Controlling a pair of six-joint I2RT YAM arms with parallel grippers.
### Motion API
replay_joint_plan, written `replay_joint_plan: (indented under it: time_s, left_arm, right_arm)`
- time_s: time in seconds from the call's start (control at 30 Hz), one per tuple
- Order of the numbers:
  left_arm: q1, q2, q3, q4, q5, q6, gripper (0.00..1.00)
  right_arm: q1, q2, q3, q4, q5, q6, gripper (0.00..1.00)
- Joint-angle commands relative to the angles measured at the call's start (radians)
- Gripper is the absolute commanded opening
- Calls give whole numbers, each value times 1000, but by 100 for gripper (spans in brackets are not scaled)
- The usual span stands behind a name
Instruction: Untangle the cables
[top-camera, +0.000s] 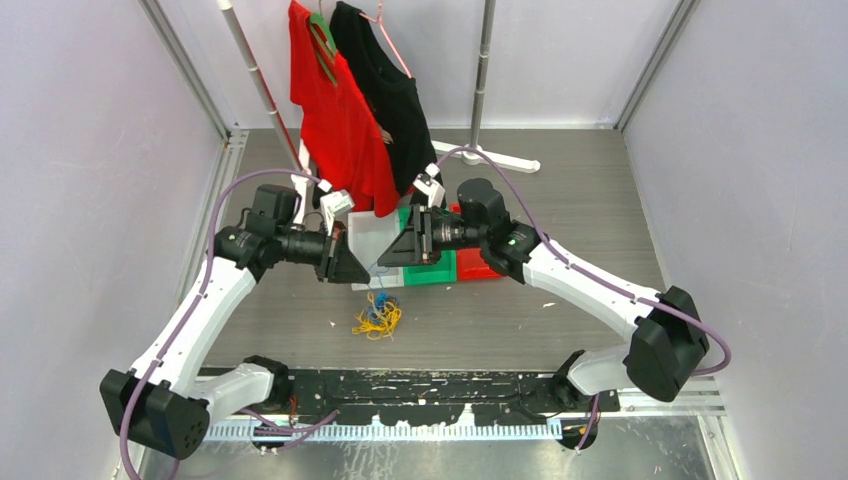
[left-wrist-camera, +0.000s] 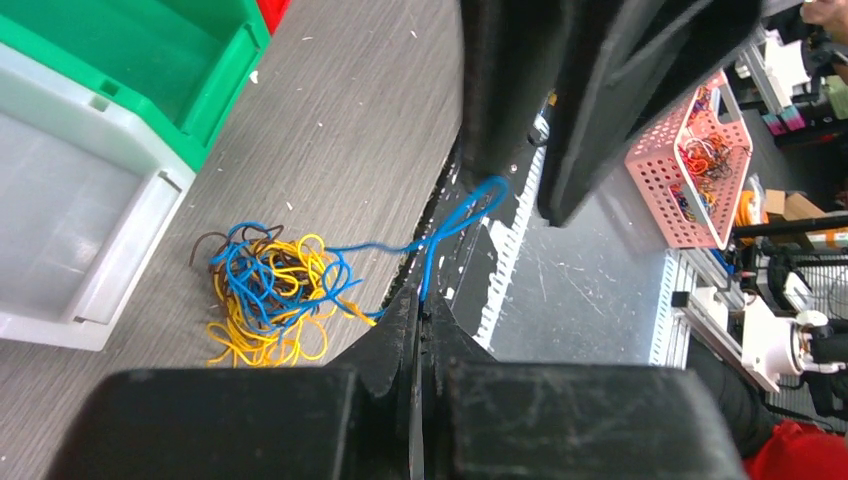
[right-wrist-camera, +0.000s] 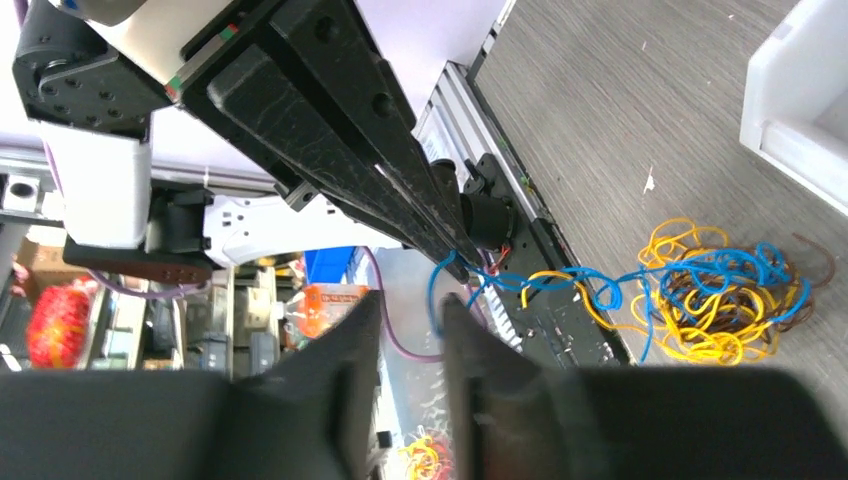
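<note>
The cables (top-camera: 378, 316) lie as a small yellow, blue and dark bunch on the table in front of the bins. In the left wrist view the bunch (left-wrist-camera: 268, 292) lies left of my fingers. My left gripper (left-wrist-camera: 423, 300) is shut on a blue cable (left-wrist-camera: 455, 218) that is lifted out of the bunch and loops upward. In the top view my left gripper (top-camera: 370, 270) and right gripper (top-camera: 384, 263) meet tip to tip above the bunch. My right gripper (right-wrist-camera: 410, 303) is open. The blue loop (right-wrist-camera: 436, 290) hangs by its right finger. The bunch (right-wrist-camera: 715, 295) lies below it.
A white bin (top-camera: 372, 238), a green bin (top-camera: 440, 268) and a red bin (top-camera: 476, 266) stand just behind the grippers. A red shirt (top-camera: 335, 120) and a black shirt (top-camera: 395, 95) hang on a rack at the back. The table's front edge rail (top-camera: 440, 385) runs near the bunch.
</note>
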Motion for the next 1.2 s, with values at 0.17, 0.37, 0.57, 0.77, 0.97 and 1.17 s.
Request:
replay_joint_plan:
  time_s: [0.17,0.37,0.57,0.77,0.97,1.17]
  left_arm:
    - [-4,-48,100,9,-100,-159,0]
    - [-4,-96,114,49,-218,-300,0]
    - [-4,-125,148,7,-216,-347,0]
    - [-4,-126,177,-18,-143,-364,0]
    - [-4,-121,194,-49,-75,-354,0]
    - [-5,-106,205,-62,-56,-322,0]
  right_arm:
    - [16,-84,8,-138,243,-174,88]
    - [141,-180,-71,-135,587,-320,95]
    - [197,-158,-130,-14,671,-294,93]
    - [202,-64,-114,76,640,-247,90]
    - [202,-16,-114,186,572,-195,89]
    - [202,30,-128,300,471,-127,89]
